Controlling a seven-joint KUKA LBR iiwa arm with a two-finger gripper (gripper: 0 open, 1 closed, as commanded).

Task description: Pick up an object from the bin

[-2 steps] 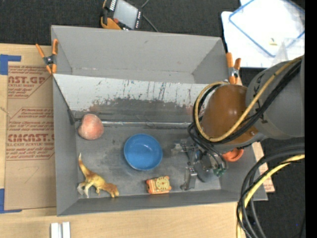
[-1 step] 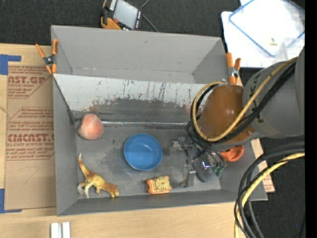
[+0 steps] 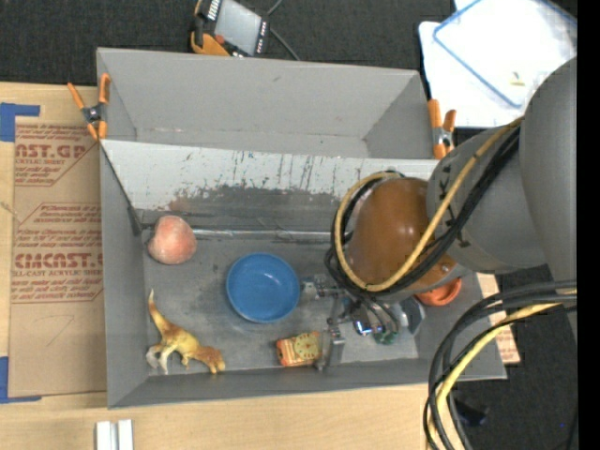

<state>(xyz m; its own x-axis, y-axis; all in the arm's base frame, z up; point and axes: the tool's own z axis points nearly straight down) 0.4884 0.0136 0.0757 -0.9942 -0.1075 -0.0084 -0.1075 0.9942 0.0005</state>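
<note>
Reaches in from the right as a grey arm, with a brown domed cover at the wrist and black-and-yellow cables looped round it. Hangs low over the right front part of the bin, jaws spread apart, with nothing between them. Puts one jaw just beside the right rim of a blue bowl and the other just right of a small orange toy. Finds that toy on the floor near the front wall, below the bowl and apart from it.

Crowds the jaws on the left with the bowl, upright in the middle of the floor. Hides most of an orange thing under the cover on the right; cannot tell what kind. Leaves a pink ball well apart at the back left, near the sloping wall. Leaves a yellow dinosaur in the front left corner, well left of the toy.
</note>
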